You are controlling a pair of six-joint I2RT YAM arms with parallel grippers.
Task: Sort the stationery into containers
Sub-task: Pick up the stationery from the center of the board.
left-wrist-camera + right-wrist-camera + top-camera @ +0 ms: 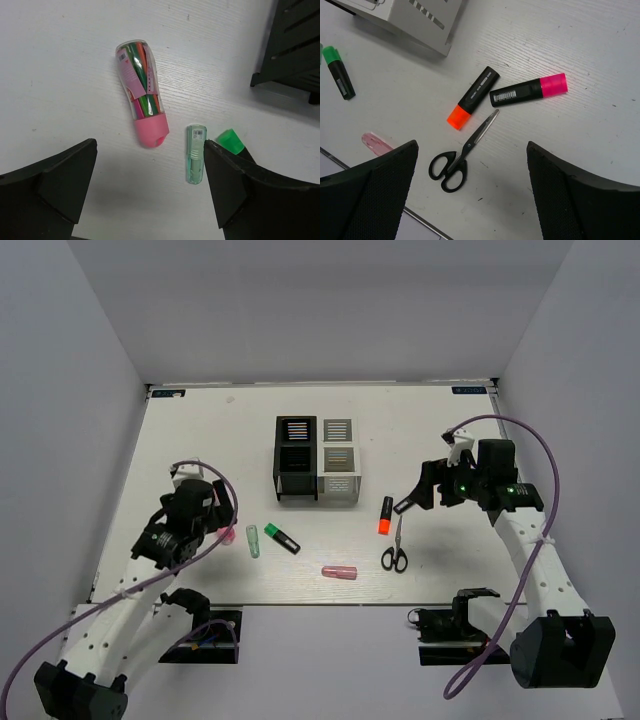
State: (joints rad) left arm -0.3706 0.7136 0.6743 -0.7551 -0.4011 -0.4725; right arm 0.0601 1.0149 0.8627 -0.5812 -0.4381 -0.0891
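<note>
left gripper (150, 180) wide open, empty, over pink-capped clear tube (142, 97) lying on worktop (50, 50) | right gripper (472, 185) likewise empty above scissors (468, 146) | tube probably light, rigid, slick, rolls easily; pinch across its middle

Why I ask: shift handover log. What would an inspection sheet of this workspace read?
Surface: white table, faint specks.
Job's things: black organiser and white organiser side by side; orange highlighter, pink highlighter, scissors, green highlighter, pale green tube, pink tube, pink-capped pen tube lying loose outside them.
Clutter: nothing seen.
Grippers: left gripper open above pen tube; right gripper open above scissors.
Cables: purple cable looped along each arm.
Surroundings: plain walls on three sides.
</note>
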